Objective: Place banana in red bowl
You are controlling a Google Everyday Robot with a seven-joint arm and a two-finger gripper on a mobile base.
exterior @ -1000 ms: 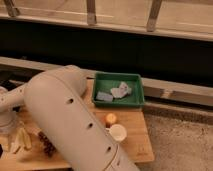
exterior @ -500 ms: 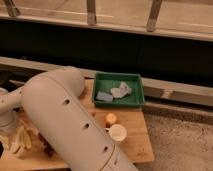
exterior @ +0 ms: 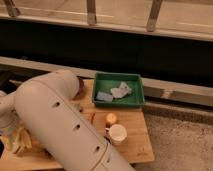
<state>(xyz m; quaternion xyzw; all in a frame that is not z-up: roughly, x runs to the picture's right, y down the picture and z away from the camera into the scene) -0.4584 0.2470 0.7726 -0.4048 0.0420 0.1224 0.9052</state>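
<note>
So, the robot's big white arm [exterior: 60,125] hogs most of the shot, sweeping from the front edge of the wooden table [exterior: 137,145] across to its left edge. The gripper [exterior: 8,134] is down at that left edge, mostly tucked behind the wrist, with its jaws spread wide. The banana [exterior: 21,141] lies flat on the table near the front-left corner, just beside the gripper. Can't tell if they touch. The red bowl I can't spot, since the arm covers the whole middle-left stretch of the table. At the back-right corner sits a green tray [exterior: 131,102] with a few pale bluish bits [exterior: 114,92] in it. In front of the tray there's a round orange fruit [exterior: 111,119], and just beside that, toward the front edge, a white cup [exterior: 118,134] standing upright. A dark rounded thing [exterior: 80,86] peeks out from behind the arm at the back edge, left of the tray. No idea what it is.
</note>
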